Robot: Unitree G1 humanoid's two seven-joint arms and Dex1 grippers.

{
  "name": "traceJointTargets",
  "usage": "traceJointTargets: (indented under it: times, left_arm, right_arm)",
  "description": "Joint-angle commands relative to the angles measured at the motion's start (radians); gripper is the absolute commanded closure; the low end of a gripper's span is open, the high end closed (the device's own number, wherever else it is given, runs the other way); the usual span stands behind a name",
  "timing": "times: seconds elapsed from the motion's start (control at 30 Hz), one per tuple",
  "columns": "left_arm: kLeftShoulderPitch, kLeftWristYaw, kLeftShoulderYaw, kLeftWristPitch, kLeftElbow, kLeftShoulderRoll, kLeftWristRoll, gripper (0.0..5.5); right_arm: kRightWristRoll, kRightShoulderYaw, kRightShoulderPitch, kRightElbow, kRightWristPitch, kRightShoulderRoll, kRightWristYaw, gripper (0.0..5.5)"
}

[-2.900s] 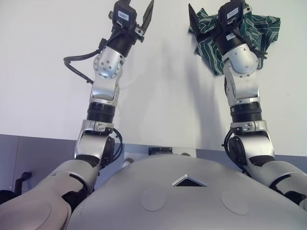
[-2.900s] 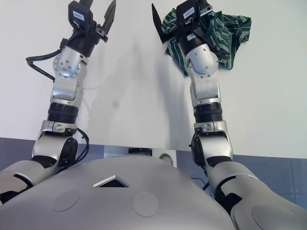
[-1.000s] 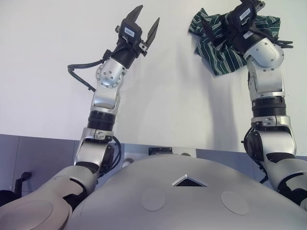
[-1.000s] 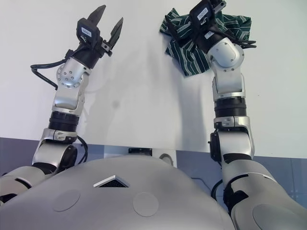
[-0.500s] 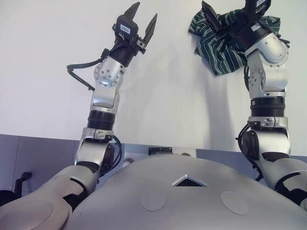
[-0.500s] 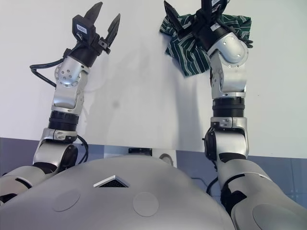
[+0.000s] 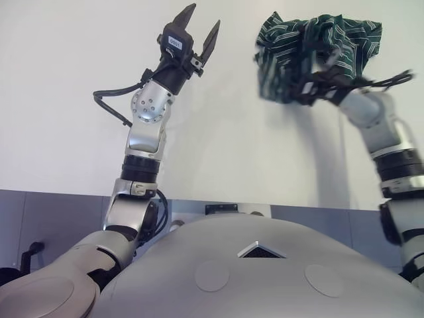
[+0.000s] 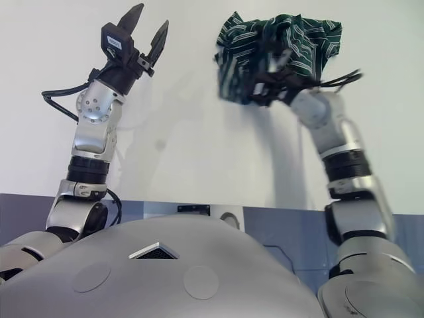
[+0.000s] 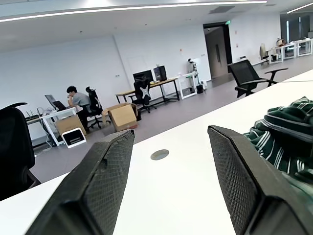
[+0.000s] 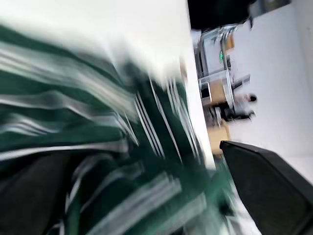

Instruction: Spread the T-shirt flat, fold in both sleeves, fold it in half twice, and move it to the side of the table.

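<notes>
The T-shirt (image 7: 311,46), dark green with thin white stripes, lies in a crumpled heap at the far right of the white table (image 7: 232,132). My right gripper (image 7: 306,71) is buried in the heap from the near side, with cloth draped over it. In the right wrist view striped cloth (image 10: 98,122) bunches between the jaws. One dark finger (image 10: 266,191) stands far out to the side, so the jaws look open. My left gripper (image 7: 203,18) is open and holds nothing, above bare table to the left of the shirt. From the left wrist the shirt (image 9: 288,132) lies beyond the gripper (image 9: 168,134).
The table's near edge (image 7: 218,197) runs across in front of me. A round cable hole (image 9: 160,154) sits in the tabletop beyond my left gripper. Behind the table are office chairs and desks (image 9: 146,93).
My right arm has swung outward to the right and its gripper has gone down into the shirt, which now bunches over it. The left gripper has hardly moved.
</notes>
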Motion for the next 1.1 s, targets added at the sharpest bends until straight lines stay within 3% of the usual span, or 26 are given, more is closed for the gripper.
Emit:
traceJointTargets:
  times: [0.03, 0.2, 0.27, 0.37, 0.5, 0.63, 0.77, 0.87, 0.97, 1.1]
  left_arm:
    - [0.017, -0.001, -0.021, 0.021, -0.014, 0.004, 0.028, 2.75]
    - [0.037, -0.048, -0.099, 0.015, -0.009, 0.024, 0.084, 2.75]
    - [0.096, -0.223, -0.243, 0.032, -0.06, 0.123, 0.136, 2.75]
    - [0.15, -0.376, -0.346, 0.093, -0.107, 0.246, 0.199, 2.75]
    - [0.15, -0.378, -0.424, 0.116, 0.042, 0.389, 0.404, 2.75]
    - [0.159, -0.387, -0.395, 0.111, 0.045, 0.418, 0.352, 2.75]
    - [0.178, -0.374, -0.406, 0.12, 0.145, 0.474, 0.403, 2.75]
    - [0.18, -0.377, -0.394, 0.119, 0.175, 0.49, 0.39, 2.75]
    - [0.171, -0.37, -0.38, 0.108, 0.202, 0.499, 0.385, 2.75]
    - [0.176, -0.366, -0.384, 0.099, 0.209, 0.5, 0.383, 2.75]
  right_arm:
    - [0.232, -0.021, 0.042, -0.254, 0.211, 0.16, 0.073, 0.12]
    - [0.331, -0.192, -0.02, -0.253, 0.302, 0.083, 0.113, 0.12]
    - [0.336, -0.252, -0.056, -0.2, 0.291, 0.023, 0.128, 0.12]
    - [0.322, -0.303, -0.094, -0.101, 0.254, -0.029, 0.126, 0.12]
    - [0.196, -0.275, -0.141, 0.136, 0.143, -0.075, 0.046, 0.12]
    - [0.069, -0.214, -0.174, 0.327, 0.046, -0.08, -0.05, 0.12]
    - [0.093, -0.233, -0.237, 0.436, 0.007, -0.095, -0.025, 0.12]
    - [0.292, -0.216, -0.144, 0.286, 0.086, -0.091, 0.31, 0.12]
    - [0.567, -0.182, 0.034, -0.054, 0.275, -0.187, 0.672, 0.12]
    - [0.697, -0.204, 0.166, -0.279, 0.404, -0.279, 0.838, 0.12]
